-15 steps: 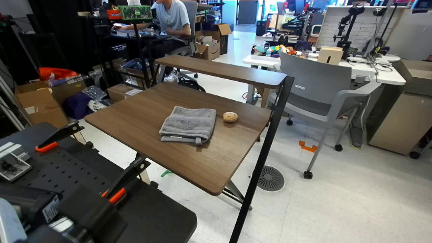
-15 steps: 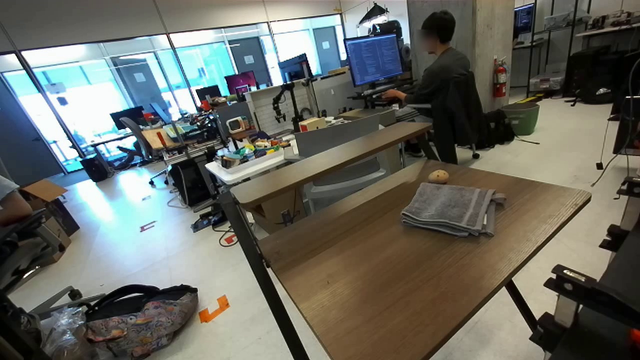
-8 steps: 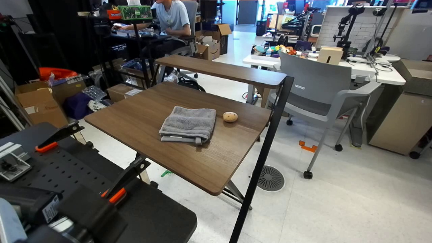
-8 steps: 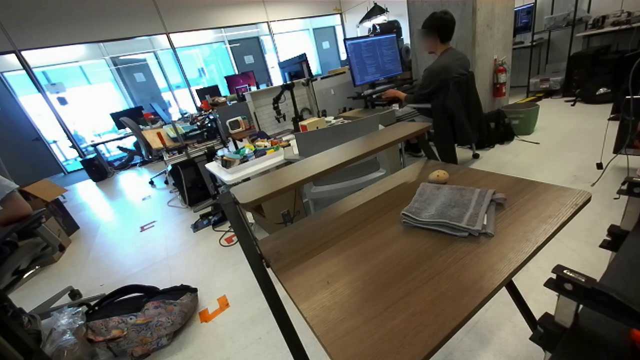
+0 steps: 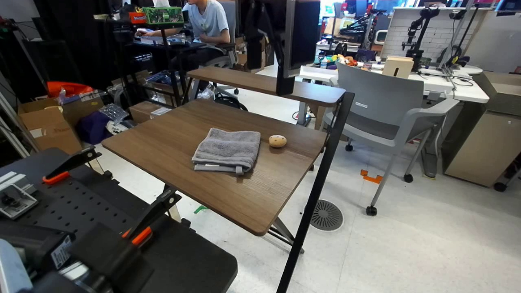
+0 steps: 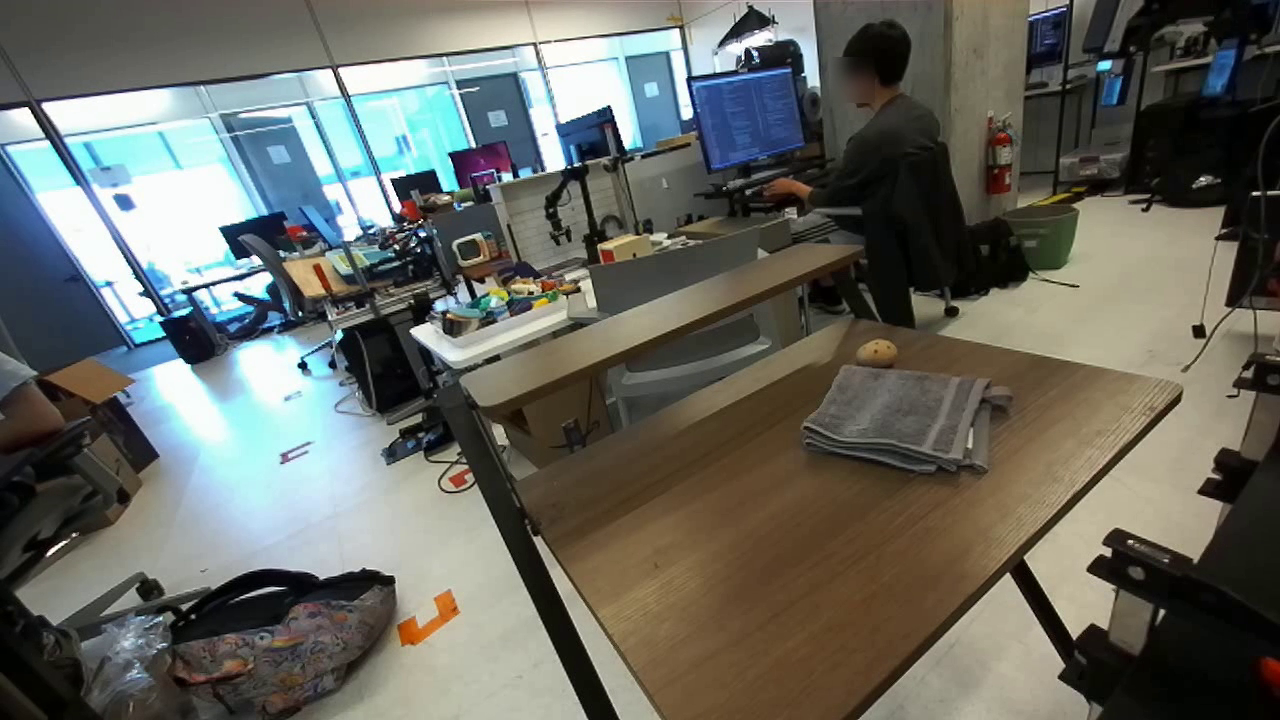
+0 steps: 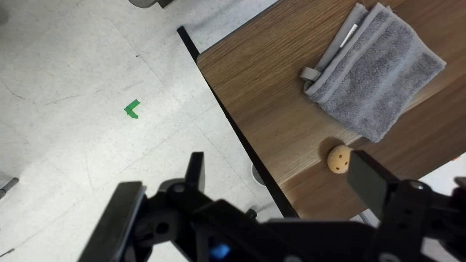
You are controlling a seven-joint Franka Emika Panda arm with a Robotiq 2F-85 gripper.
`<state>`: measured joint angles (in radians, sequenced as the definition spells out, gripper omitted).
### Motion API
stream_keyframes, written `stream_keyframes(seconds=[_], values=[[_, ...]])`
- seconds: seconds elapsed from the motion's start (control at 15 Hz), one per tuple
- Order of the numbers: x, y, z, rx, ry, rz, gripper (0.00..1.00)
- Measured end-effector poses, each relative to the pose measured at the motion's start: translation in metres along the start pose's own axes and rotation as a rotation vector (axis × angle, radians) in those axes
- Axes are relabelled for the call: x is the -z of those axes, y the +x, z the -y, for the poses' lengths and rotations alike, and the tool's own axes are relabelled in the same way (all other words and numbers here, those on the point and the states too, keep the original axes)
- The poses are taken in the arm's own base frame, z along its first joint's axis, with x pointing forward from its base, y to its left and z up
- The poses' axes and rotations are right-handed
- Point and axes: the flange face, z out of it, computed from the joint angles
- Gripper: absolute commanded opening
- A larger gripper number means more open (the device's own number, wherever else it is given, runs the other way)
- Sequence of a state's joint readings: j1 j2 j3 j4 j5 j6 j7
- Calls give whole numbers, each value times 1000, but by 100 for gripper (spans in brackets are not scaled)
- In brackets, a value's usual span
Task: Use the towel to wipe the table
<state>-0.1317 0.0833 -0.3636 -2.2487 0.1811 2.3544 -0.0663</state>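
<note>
Gray terry towel, squarish and folded, is laid on the brown wood-grain table, offset, in the wrist view, to the upper right of the black gripper, whose fingers are parted wide, nothing held.

Gray towel, brown wood-grain table
</note>
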Motion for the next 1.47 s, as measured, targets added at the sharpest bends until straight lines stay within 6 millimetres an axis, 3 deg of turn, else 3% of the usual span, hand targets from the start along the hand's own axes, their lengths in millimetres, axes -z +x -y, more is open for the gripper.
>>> stream_keyframes(seconds=[0.2,0.33,0.53,0.73,0.93,1.2,1.47], values=[[-3,2,4,-31,-1,-13,100],[-15,6,20,-85,-9,-16,100],[-50,9,62,-150,-27,19,100],[-92,0,109,-157,-53,80,100],[-130,-8,140,-179,-29,61,100],[-169,-11,149,-228,2,43,100],[-170,-11,149,-228,1,44,100]])
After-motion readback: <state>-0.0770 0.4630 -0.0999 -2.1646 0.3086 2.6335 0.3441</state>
